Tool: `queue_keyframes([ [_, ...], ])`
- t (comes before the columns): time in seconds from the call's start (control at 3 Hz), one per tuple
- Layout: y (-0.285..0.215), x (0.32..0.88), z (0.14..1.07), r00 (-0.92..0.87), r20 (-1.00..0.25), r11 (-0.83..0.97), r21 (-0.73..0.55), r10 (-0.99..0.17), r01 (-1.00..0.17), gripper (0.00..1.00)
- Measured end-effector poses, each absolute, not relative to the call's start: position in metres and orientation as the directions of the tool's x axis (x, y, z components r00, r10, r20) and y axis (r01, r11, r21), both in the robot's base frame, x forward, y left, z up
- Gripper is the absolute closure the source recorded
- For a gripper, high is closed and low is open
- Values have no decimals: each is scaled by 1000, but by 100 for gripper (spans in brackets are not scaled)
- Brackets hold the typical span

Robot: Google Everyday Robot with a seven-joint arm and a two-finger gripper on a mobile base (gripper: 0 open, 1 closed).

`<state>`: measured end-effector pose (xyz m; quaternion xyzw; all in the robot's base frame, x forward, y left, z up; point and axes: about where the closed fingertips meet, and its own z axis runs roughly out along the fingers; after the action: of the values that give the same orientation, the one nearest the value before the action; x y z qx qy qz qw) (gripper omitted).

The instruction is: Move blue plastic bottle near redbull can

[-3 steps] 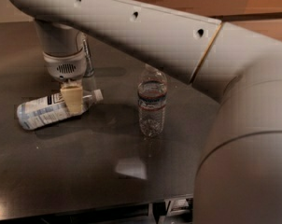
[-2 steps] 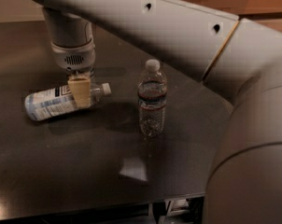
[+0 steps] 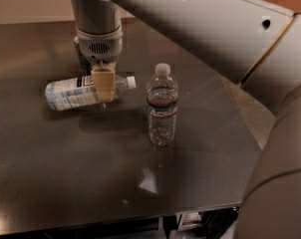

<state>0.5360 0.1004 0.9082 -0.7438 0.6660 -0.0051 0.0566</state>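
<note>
The blue plastic bottle (image 3: 73, 92) is held on its side in the air over the left of the dark table (image 3: 66, 173), with its white cap pointing right. My gripper (image 3: 103, 89) comes straight down from above and is shut across the bottle near its neck. One tan finger (image 3: 103, 82) shows in front of the bottle; the other is hidden behind it. A shadow lies on the table just below the bottle. The redbull can is partly in view behind my gripper's left side.
A clear water bottle (image 3: 162, 111) with a dark and red label band stands upright just right of the blue bottle's cap. My big arm link (image 3: 225, 29) crosses the top right. The table's front edge (image 3: 115, 220) and right edge (image 3: 250, 113) are close.
My gripper has moved to the right with the blue bottle in it, bringing the cap closer to the clear water bottle. The clear bottle has not moved.
</note>
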Motion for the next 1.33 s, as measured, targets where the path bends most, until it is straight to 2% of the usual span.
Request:
queue_keyframes([
  [0.67, 76, 578, 904, 35, -73, -27, -111, -997, -993, 100],
  [1.33, 80, 610, 888, 37, -77, -29, -105, -996, -994, 100],
])
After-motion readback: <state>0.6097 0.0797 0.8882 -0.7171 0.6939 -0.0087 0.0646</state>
